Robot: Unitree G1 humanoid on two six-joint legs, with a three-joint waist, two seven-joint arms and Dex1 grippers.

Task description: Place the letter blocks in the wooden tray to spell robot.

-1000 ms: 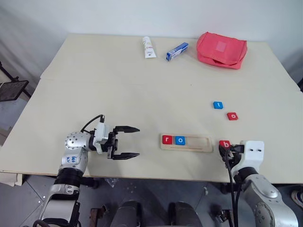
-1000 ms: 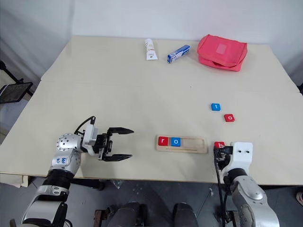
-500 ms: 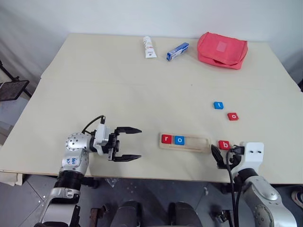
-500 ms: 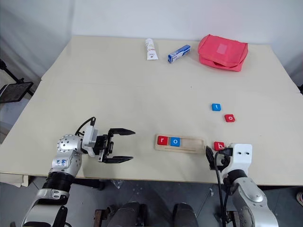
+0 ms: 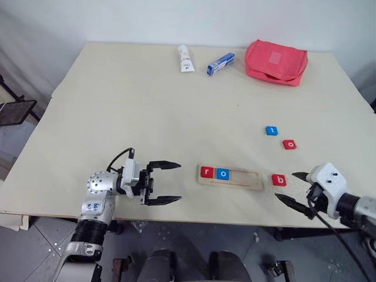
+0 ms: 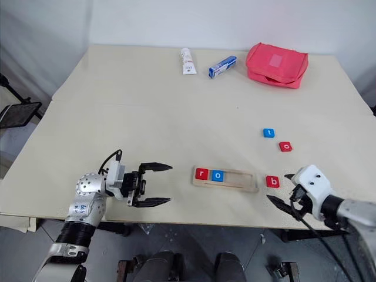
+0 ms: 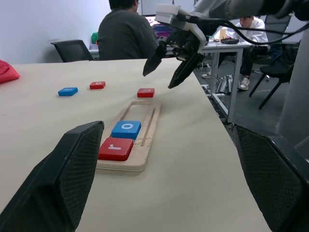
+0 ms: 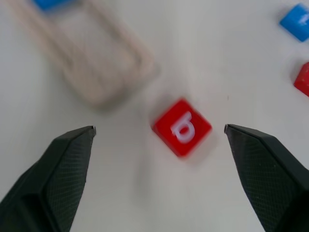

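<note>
Wooden tray (image 5: 231,177) near the table's near edge holding red r tile (image 5: 207,172) and blue o tile (image 5: 222,174), red b tile (image 5: 279,180) just right of it, blue t tile (image 5: 271,130) and red o tile (image 5: 288,144) farther back, right gripper (image 5: 298,192) spread wide and empty beside the b, left gripper (image 5: 166,183) wide and empty left of the tray.

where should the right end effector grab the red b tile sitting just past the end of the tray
Probably from the right at a slant, fingers pinching two opposite side edges of the red b tile. It lies flat on the table, so only its thin edges offer purchase. It sits apart from the tray end, leaving room for a finger on each side. The right end effector is open beside it.
</note>
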